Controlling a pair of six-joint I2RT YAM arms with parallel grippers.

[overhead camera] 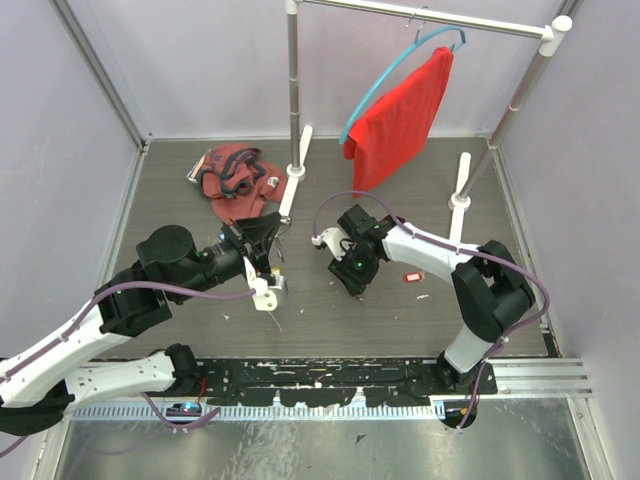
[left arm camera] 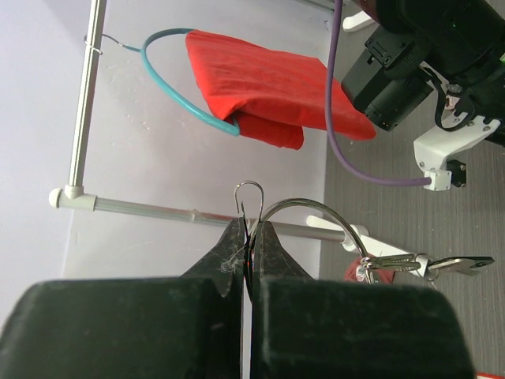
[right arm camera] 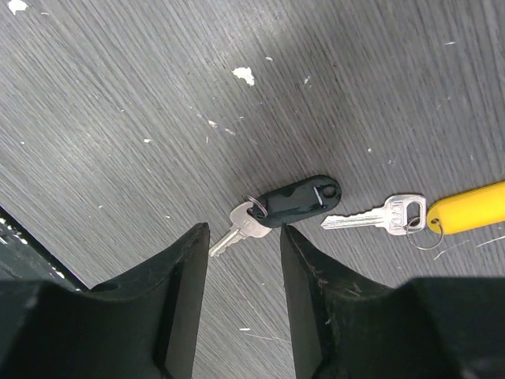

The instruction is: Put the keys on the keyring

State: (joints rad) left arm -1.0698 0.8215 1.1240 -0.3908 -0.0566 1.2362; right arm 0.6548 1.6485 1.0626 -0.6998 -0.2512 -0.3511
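My left gripper (left arm camera: pixel 251 225) is shut on the thin silver keyring (left arm camera: pixel 309 207), whose wire loops stick up past the fingertips. One silver key (left arm camera: pixel 461 263) hangs on the ring at the right. In the top view the left gripper (overhead camera: pixel 262 272) is raised at mid-table. My right gripper (right arm camera: pixel 245 233) is open and low over the table, its fingertips either side of a key with a black tag (right arm camera: pixel 301 199), not touching it. A key with a yellow tag (right arm camera: pixel 467 209) lies just to the right. A red-tagged key (overhead camera: pixel 411 277) lies to the right of the right gripper (overhead camera: pixel 352 280).
A clothes rack stands at the back on two white-footed posts (overhead camera: pixel 293 90). A red cloth (overhead camera: pixel 402 110) hangs from it on a teal hanger. A crumpled red item (overhead camera: pixel 235 178) lies at the back left. White flecks dot the grey table (overhead camera: pixel 330 320).
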